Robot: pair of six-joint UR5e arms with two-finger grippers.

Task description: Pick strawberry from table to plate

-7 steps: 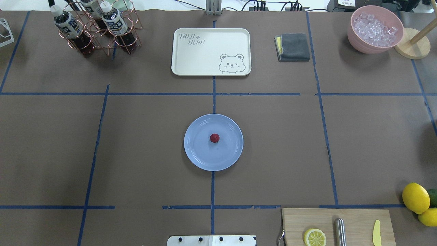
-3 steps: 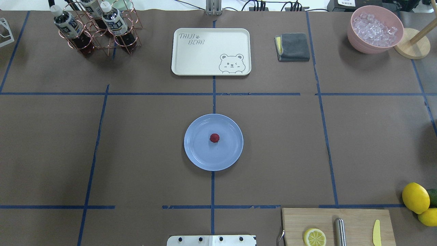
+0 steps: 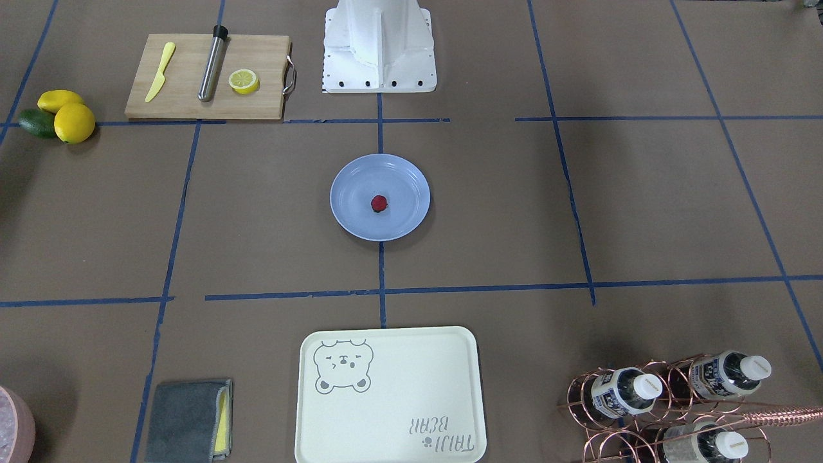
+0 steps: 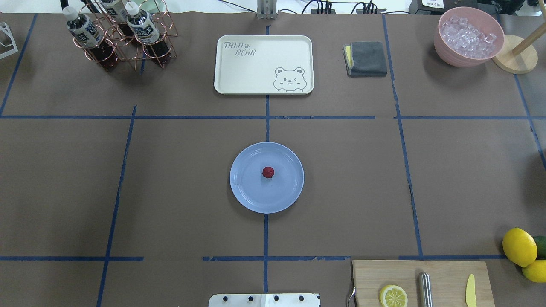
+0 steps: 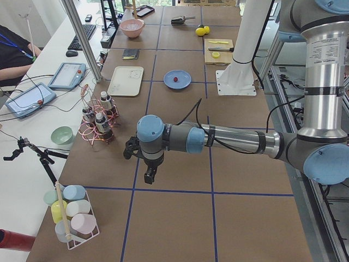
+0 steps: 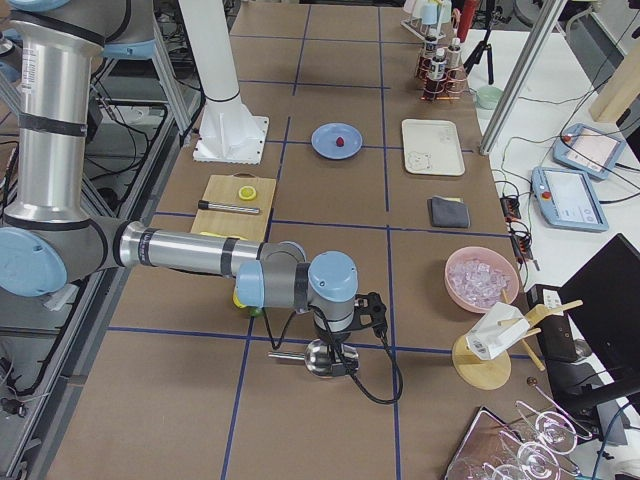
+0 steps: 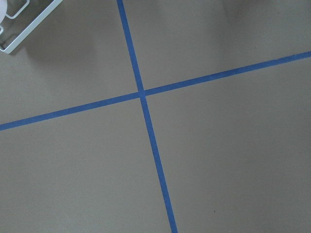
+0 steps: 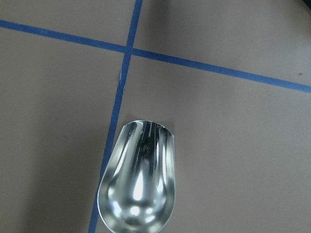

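Observation:
The strawberry is a small dark-red berry lying at the middle of the light-blue plate, which rests on the brown table at its centre. In the front-facing view the strawberry again lies inside the plate. Neither arm shows in the overhead view. My left gripper hangs over bare table far from the plate, in the exterior left view only; it is open. My right gripper hovers over a metal scoop at the opposite end, likewise open.
A cream bear tray, a copper bottle rack, a grey cloth and a pink bowl of ice line the far side. A cutting board with a lemon half and lemons sit near the right.

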